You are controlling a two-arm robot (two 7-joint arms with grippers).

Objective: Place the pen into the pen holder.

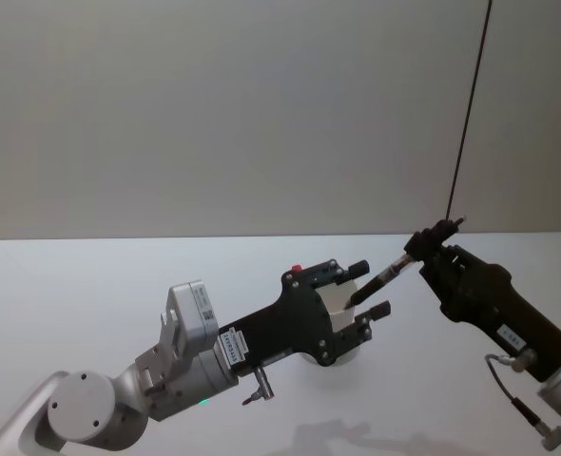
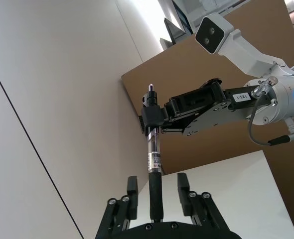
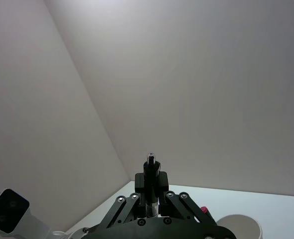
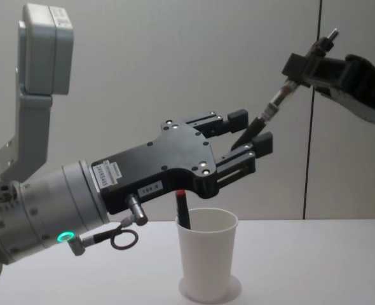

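A black and clear pen slants through the air, its upper end clamped in my right gripper, which is shut on it. Its lower end lies between the fingers of my left gripper, which is open, with a gap on each side in the left wrist view, where the pen runs up from my left gripper to my right gripper. The pen holder, a white paper cup, stands on the table below the left gripper. In the head view the pen lies over the pen holder.
A second black pen with a red cap stands in the cup. The white table stretches wide on both sides, with a plain wall behind it. A brown board stands behind the right arm.
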